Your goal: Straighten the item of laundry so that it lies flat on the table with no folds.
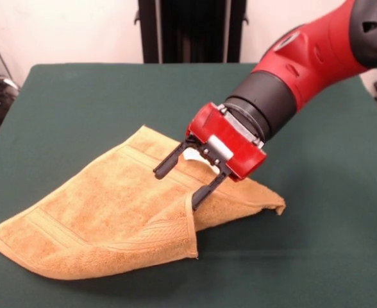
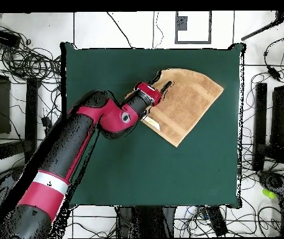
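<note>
The orange-tan towel (image 1: 105,218) lies on the dark green table (image 1: 73,102), left of centre in the front view. It is not flat: one part is folded over, with a raised fold edge running down to a corner near the front. Woven bands show near its edges. My gripper (image 1: 183,184) is open, its two black fingers spread and pointing down-left just over the towel's fold. In the overhead view the towel (image 2: 191,103) lies at the upper middle of the table (image 2: 107,180), with the gripper (image 2: 164,87) at its left edge. A small white tag (image 2: 155,126) shows there.
The red and black arm (image 1: 304,64) comes in from the upper right of the front view. The black pedestal (image 1: 192,29) stands behind the table's far edge. Cables and dark equipment (image 2: 274,118) surround the table in the overhead view.
</note>
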Controlling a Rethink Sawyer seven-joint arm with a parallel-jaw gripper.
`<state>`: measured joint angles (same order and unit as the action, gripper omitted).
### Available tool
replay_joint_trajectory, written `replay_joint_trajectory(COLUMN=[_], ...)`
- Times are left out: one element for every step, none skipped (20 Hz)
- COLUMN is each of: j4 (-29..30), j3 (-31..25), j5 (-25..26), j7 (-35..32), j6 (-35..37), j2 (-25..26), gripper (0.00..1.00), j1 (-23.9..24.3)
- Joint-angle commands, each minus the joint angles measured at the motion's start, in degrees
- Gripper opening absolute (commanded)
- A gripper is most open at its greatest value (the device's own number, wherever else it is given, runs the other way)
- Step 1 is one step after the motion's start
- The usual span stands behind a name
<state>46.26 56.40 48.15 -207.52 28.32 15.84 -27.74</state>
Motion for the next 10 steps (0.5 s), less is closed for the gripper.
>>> replay_joint_trajectory(j4=[-1.31,-1.38,-2.08,-2.78,-3.57,-4.29,-4.83,-5.10,-5.54,-5.92], j3=[-6.10,-6.29,-6.03,-5.76,-5.34,-4.63,-4.01,-3.91,-3.40,-3.12], j5=[-0.05,0.07,0.51,0.95,1.44,2.13,2.86,3.11,3.75,4.31], j7=[15.67,18.59,20.10,21.61,21.97,21.26,19.81,19.07,18.54,17.49], j6=[-1.52,-1.73,-1.94,-2.15,-2.17,-2.23,-2.35,-2.29,-1.95,-1.72], j2=[-2.94,-4.03,-4.16,-4.29,-3.97,-3.57,-3.11,-3.08,-2.75,-2.41], gripper=[1.00,1.00,1.00,1.00,1.00,1.00,1.00,1.00,1.00,1.00], j1=[1.01,1.52,1.99,2.47,2.77,2.92,2.88,2.93,2.75,2.69])
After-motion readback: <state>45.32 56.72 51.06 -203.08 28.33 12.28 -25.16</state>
